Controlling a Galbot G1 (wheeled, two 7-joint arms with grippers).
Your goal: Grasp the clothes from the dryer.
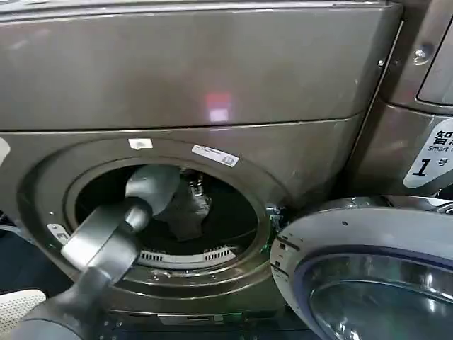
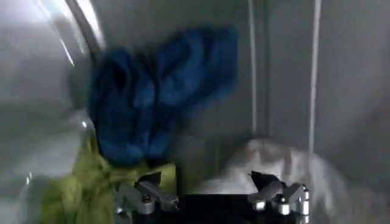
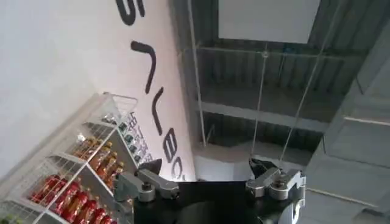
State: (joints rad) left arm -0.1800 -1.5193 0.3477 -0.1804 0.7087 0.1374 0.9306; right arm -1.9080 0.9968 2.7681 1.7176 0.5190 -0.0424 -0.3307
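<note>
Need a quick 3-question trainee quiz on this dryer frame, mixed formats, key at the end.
1. True or false: the left arm reaches through the dryer opening into the drum.
2. Multiple choice: in the left wrist view, which garment hangs highest in the drum? A) blue cloth B) green cloth C) white cloth
3. Fill in: the left gripper fingers are ____, with nothing between them, and the right gripper is parked away from the dryer, pointing up at a ceiling.

Key: 1 true; 2 A; 3 open
</note>
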